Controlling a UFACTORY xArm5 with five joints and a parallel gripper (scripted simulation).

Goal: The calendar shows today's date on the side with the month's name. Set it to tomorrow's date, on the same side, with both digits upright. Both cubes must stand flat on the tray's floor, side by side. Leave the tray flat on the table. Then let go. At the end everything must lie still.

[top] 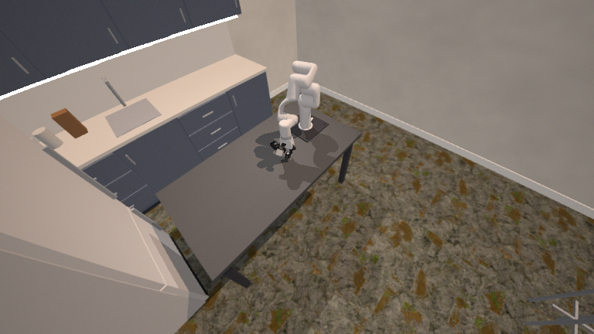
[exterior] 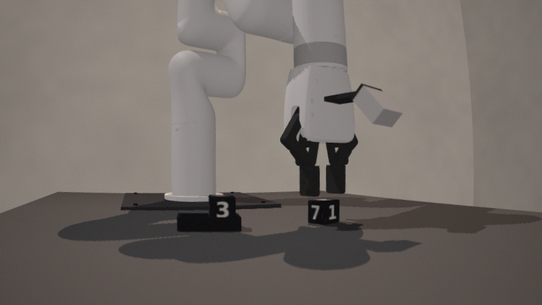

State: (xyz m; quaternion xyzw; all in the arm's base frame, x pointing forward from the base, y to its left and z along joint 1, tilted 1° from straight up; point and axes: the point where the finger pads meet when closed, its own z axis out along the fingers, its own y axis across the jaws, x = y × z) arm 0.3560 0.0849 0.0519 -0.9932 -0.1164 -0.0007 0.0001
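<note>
1. Since the large dark grey table carries everything, you can read all positions off it: the white jointed arm stands on its dark base plate toward 12 o'clock in the exterior view.
2. You have the arm folded so that its wrist points straight down, which looks like the set-up for a top-down pick.
3. You'll find the low black calendar tray at 9 o'clock from the gripper, with one black cube showing a white 3 standing at its right end; the other place in it looks unfilled.
4. Your black-fingered gripper hangs just above the loose cube, jaws half spread and pinching nothing.
5. Directly below, the second black cube, faces 7 and 1, rests on the table outside the tray, turned corner-on to the exterior view, so you judge it the next thing to grasp.
</note>
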